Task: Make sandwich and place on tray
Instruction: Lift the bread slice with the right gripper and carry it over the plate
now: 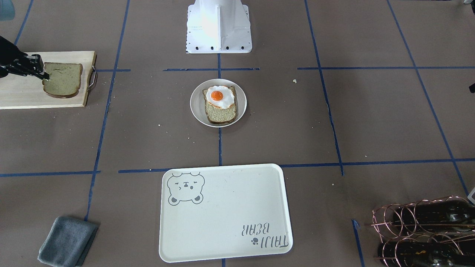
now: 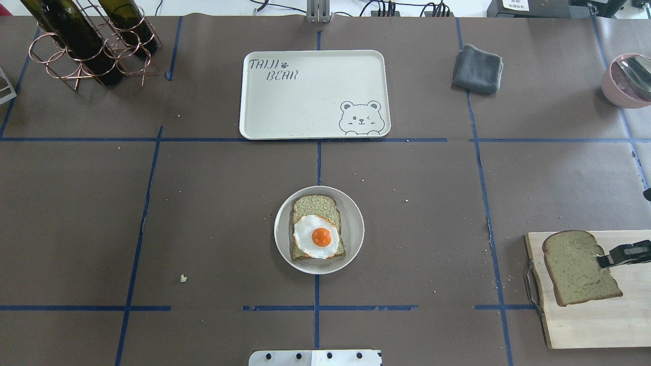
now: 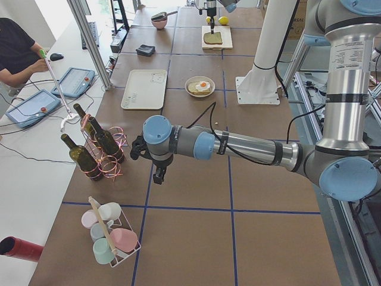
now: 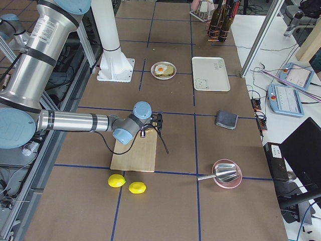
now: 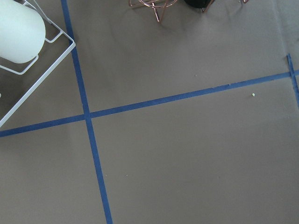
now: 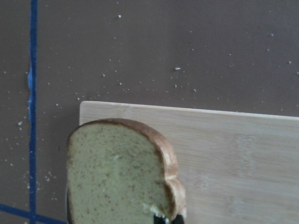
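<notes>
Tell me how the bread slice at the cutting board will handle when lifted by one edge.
Pinched at one edge by the right pincer, the bread slice shows no droop, so it is probably stiff and light. Crumbs scattered on the table suggest it may flake if squeezed hard.

Table cover (image 2: 203,203) — matt brown, ruled into a grid by blue tape lines (image 2: 319,162). Tray (image 2: 305,101): cream-white, with a grey bear-face outline (image 2: 360,118) and grey "TAIJI BEAR" lettering (image 2: 272,70). Plate (image 2: 356,229): off-white. Bread slice (image 2: 315,204): brown crust, speckled greenish-tan crumb. Egg (image 2: 307,239): white, with an orange yolk and a thin orange-brown rim. Second slice (image 2: 577,267): same colouring. Board (image 2: 600,325): pale wood with faint grain. Right gripper (image 2: 604,262): black. Cloth (image 2: 477,68): dark grey. Bottles (image 2: 66,30) — dark green, in a copper-coloured wire rack (image 2: 66,71). Bowl (image 2: 618,86): pink. Lemons (image 4: 116,181): yellow. Left arm (image 3: 250,146): silver tube, pale-blue joint caps. Robot base (image 1: 219,29): white. Cups (image 3: 110,238): pastel pink, white and mint-green.
</notes>
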`<move>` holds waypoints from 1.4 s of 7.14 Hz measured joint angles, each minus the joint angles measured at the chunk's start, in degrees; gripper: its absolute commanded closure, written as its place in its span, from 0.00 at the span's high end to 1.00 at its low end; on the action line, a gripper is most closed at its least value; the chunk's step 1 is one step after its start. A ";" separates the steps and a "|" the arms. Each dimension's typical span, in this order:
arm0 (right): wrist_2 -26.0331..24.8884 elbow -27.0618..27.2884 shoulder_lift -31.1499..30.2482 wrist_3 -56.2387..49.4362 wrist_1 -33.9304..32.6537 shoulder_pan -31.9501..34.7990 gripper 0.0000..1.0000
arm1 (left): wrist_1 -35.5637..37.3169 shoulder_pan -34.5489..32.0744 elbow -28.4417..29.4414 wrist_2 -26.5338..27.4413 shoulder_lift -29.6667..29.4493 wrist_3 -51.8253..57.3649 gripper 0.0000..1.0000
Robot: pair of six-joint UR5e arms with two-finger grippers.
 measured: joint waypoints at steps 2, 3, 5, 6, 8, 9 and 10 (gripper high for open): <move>7.72 0.83 3.99 2.25 0.14 5.27 0.00 | -0.05 0.00 0.30 0.00 -0.01 0.04 1.00; 8.92 0.70 9.06 6.90 0.01 5.69 0.00 | -0.07 0.00 0.36 -0.02 -0.05 0.02 1.00; 8.03 -0.59 23.36 22.23 -0.48 1.99 0.00 | -0.43 0.00 0.60 -0.02 -0.08 0.04 1.00; 5.00 -2.21 30.04 28.54 -0.59 -1.95 0.00 | -1.24 0.00 0.89 -0.01 -0.07 0.02 1.00; -6.28 -5.56 39.56 35.30 -0.94 -13.54 0.00 | -2.33 0.00 1.53 0.00 -0.06 0.00 1.00; -11.56 -7.58 43.37 36.28 -2.08 -18.44 0.00 | -2.48 0.00 1.65 0.00 -0.06 0.00 1.00; -14.80 -9.36 46.83 36.62 -4.34 -21.40 0.00 | -2.52 0.00 1.70 0.00 -0.04 0.00 1.00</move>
